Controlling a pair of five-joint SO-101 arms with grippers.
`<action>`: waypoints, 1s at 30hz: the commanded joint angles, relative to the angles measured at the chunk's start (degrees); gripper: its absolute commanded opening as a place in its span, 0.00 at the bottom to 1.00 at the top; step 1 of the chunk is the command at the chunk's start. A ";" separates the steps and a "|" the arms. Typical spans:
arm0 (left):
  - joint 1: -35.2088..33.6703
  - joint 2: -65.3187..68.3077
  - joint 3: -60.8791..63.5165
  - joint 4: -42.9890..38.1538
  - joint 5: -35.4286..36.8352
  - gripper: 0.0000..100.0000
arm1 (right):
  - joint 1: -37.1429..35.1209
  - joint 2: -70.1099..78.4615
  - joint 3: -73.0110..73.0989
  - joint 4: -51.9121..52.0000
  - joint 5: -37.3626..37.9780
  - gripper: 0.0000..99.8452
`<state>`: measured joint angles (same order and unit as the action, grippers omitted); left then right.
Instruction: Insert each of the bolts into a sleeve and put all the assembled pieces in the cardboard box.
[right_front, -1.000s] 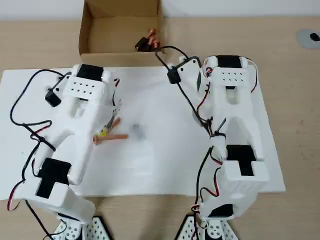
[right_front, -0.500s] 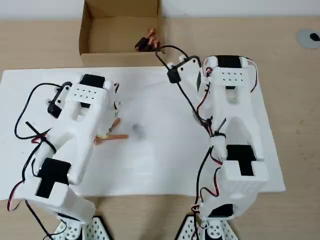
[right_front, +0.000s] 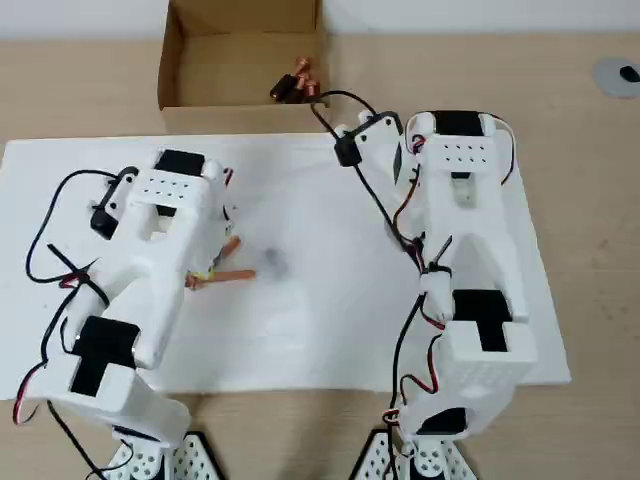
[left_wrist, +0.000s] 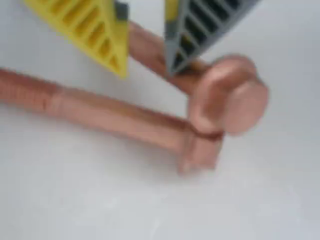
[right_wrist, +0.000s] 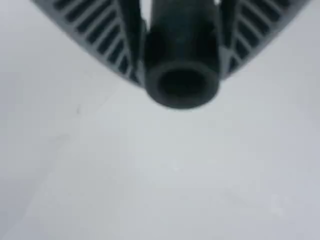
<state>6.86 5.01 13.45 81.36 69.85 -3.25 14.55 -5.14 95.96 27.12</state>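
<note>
Two copper bolts lie crossed on the white sheet, their heads together. My left gripper (left_wrist: 145, 70) is open just above them, its yellow finger (left_wrist: 95, 30) and grey finger (left_wrist: 200, 25) on either side of the shank of one bolt (left_wrist: 150, 50). The longer bolt (left_wrist: 110, 112) lies in front of it. From above, the bolts (right_front: 232, 272) poke out from under the left arm. My right gripper (right_wrist: 182, 75) is shut on a dark sleeve (right_wrist: 182, 45) whose open end faces the camera, held above the sheet.
The cardboard box (right_front: 172, 60) stands at the back, beyond the white sheet (right_front: 320, 310), with a few assembled copper-and-dark pieces (right_front: 295, 82) in its right corner. A black cable (right_front: 370, 195) runs from the right arm across the sheet.
The left arm's wrist has shifted slightly toward the bolts and settled over them. The right arm has not moved.
</note>
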 joint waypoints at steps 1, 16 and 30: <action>-2.20 -0.92 -3.08 2.73 0.26 0.06 | 1.36 -3.65 -2.42 -0.44 -0.26 0.01; 1.41 -1.19 -6.24 15.30 -2.55 0.06 | 1.36 -3.65 -2.33 -1.14 -0.35 0.01; -3.96 -0.84 -6.86 13.63 -42.55 0.13 | 3.91 -3.65 -2.33 -0.97 0.00 0.01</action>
<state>9.41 5.01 8.79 96.75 44.79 -0.97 14.55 -5.14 95.25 27.12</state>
